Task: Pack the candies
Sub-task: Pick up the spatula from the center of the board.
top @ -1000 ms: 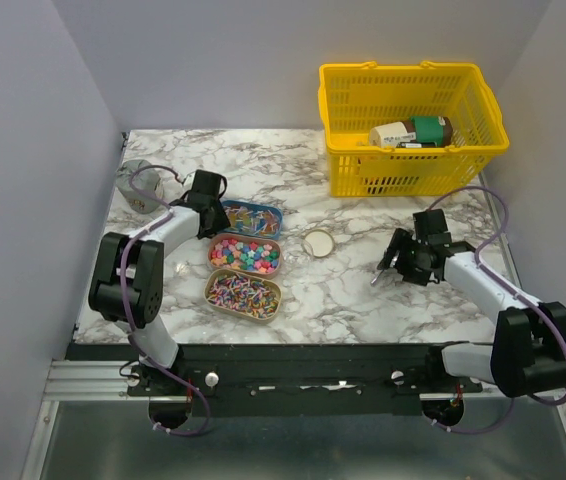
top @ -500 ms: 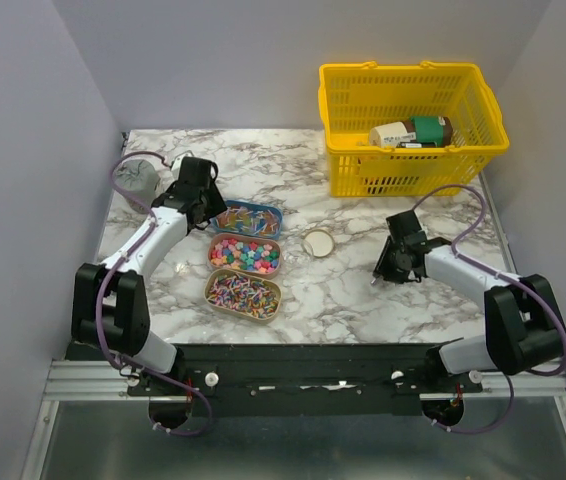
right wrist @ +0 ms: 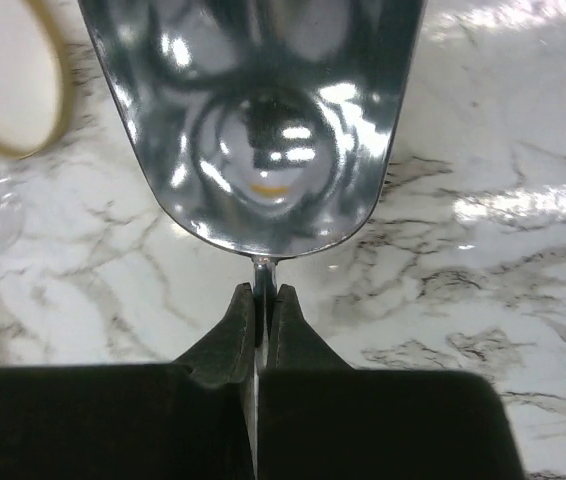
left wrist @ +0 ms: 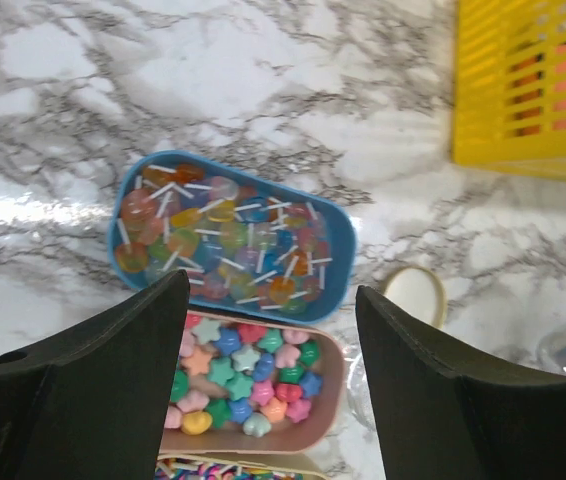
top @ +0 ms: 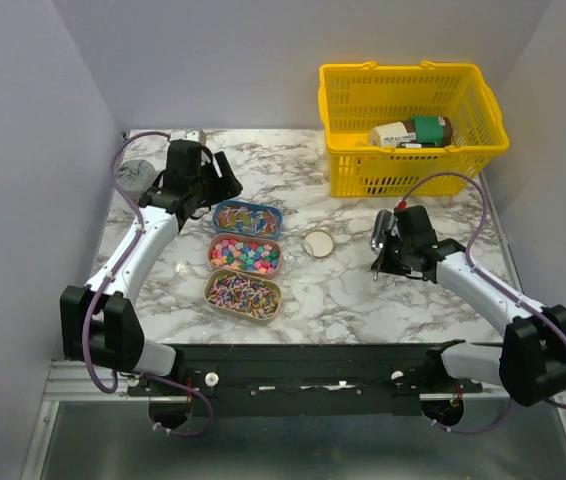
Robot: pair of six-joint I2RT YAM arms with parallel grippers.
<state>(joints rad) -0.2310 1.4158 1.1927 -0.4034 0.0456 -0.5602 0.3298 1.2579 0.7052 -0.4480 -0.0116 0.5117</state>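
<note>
Multicoloured candies point(left wrist: 248, 385) lie below left tool point(left wrist: 271, 295).

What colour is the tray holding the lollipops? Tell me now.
The tray is blue; the left wrist view shows it best.

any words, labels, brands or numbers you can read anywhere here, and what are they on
No text can be read in any view.
White box in the yellow basket: any print is too small to read.
Green bottle beside it: label too small to read.
Scoop: no marking shows.
Candies: no print shows.
</note>
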